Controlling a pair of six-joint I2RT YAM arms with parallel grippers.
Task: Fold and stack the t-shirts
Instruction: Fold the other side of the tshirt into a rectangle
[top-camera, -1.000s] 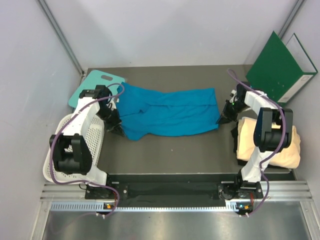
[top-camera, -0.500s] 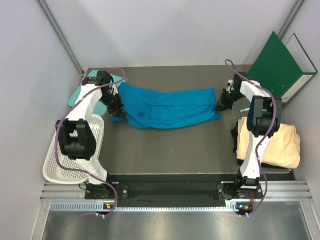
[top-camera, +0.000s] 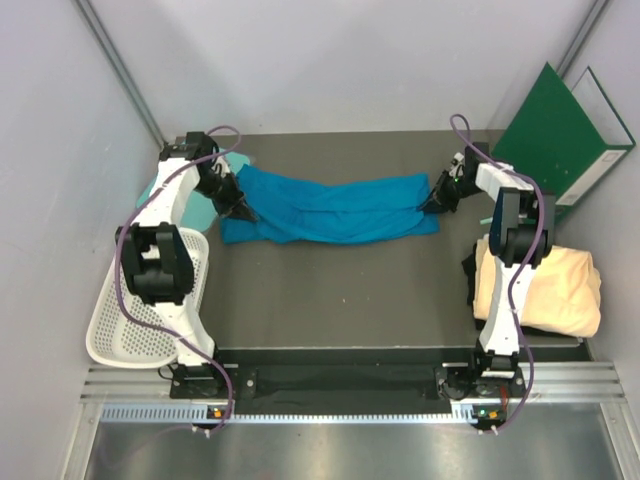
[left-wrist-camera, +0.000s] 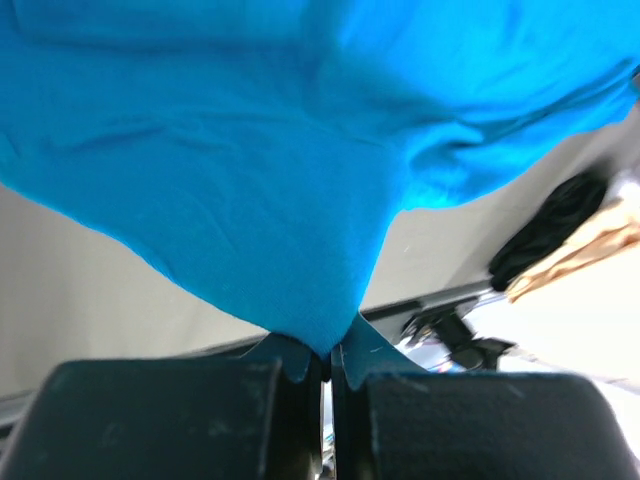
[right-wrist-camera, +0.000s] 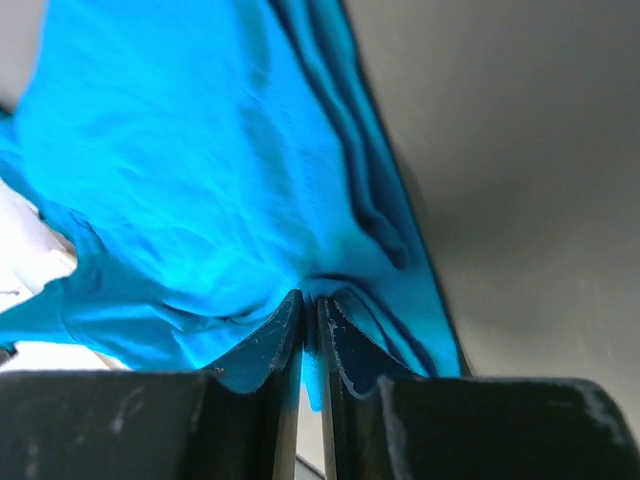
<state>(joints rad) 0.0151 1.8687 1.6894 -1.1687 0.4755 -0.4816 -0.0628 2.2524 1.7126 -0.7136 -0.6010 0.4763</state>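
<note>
The blue t-shirt (top-camera: 330, 208) lies as a long folded band across the far part of the table. My left gripper (top-camera: 240, 208) is shut on its left end; in the left wrist view the cloth (left-wrist-camera: 300, 150) runs down to a point pinched between the jaws (left-wrist-camera: 328, 352). At the other end my right gripper (top-camera: 432, 203) holds the shirt. In the right wrist view a fold of blue cloth (right-wrist-camera: 180, 180) sits in the narrow slit between the jaws (right-wrist-camera: 310, 305). The cream t-shirt (top-camera: 550, 290) rests as a folded bundle at the right edge, apart from both grippers.
A teal board (top-camera: 150, 195) lies under the left arm at the far left. A white mesh basket (top-camera: 120, 320) stands at the near left. A green binder (top-camera: 555, 130) leans at the far right corner. Grey walls close in both sides.
Both grippers moved away from the bases toward the far edge, carrying the shirt's near edge with them. The blue shirt now lies as a narrower band. The right jaws have eased slightly.
</note>
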